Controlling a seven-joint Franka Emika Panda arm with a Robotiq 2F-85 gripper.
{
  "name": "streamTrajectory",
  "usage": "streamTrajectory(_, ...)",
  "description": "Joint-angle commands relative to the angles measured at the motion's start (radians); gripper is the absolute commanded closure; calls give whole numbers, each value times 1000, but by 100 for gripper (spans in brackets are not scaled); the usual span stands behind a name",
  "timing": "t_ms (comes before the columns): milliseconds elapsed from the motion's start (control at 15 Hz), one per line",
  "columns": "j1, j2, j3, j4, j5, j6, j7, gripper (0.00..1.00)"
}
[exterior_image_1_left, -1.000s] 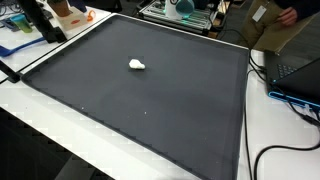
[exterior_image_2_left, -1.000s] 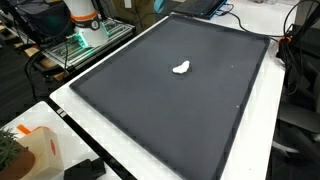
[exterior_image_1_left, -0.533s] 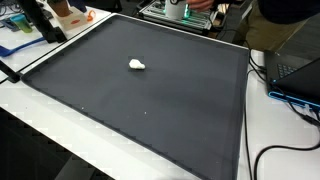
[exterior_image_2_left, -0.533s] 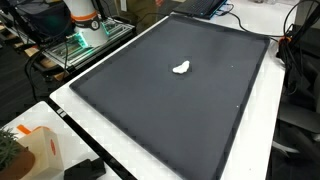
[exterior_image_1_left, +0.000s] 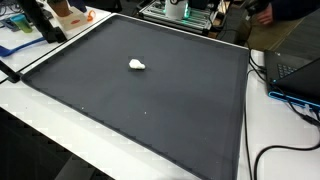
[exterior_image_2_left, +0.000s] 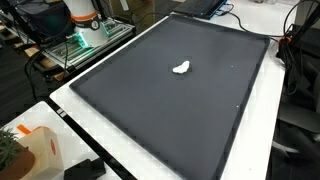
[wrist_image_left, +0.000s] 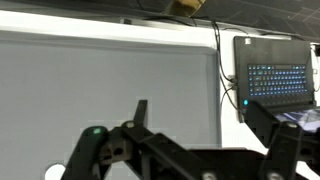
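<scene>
Bright even light, soft low-resolution detail

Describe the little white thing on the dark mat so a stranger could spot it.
Start at the big dark mat on the white table. A small white lump lies on it, well inside the edges. It alone lies on the mat, bright against the dark.

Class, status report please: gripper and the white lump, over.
Gripper open, holding nothing. White lump lying on mat, untouched. Laptop sits beside the mat, off it.

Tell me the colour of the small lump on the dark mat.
White. The lump shows best in an exterior view, against the mat.
</scene>
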Motion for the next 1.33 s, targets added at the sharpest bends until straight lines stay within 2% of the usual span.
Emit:
streamTrajectory(0,-13,-76,28,-83,-163,96,-26,0)
streamTrajectory(133,1,-105,50,-181,-239,215,-52,0)
streamTrajectory(267,0,-162,53,-314,-288,384,-75,0)
streamTrajectory(667,-17,-313,49,-677,-331,882,-14,0)
streamTrajectory(733,1,-217,32,-539,-306,772,-40,0)
streamTrajectory(867,-1,-258,31,-628,-317,856,-33,0)
streamTrajectory(1067,-1,-286,32,-652,-318,867,-30,0)
streamTrajectory(1267,-21,-202,38,-649,-326,1094,-14,0)
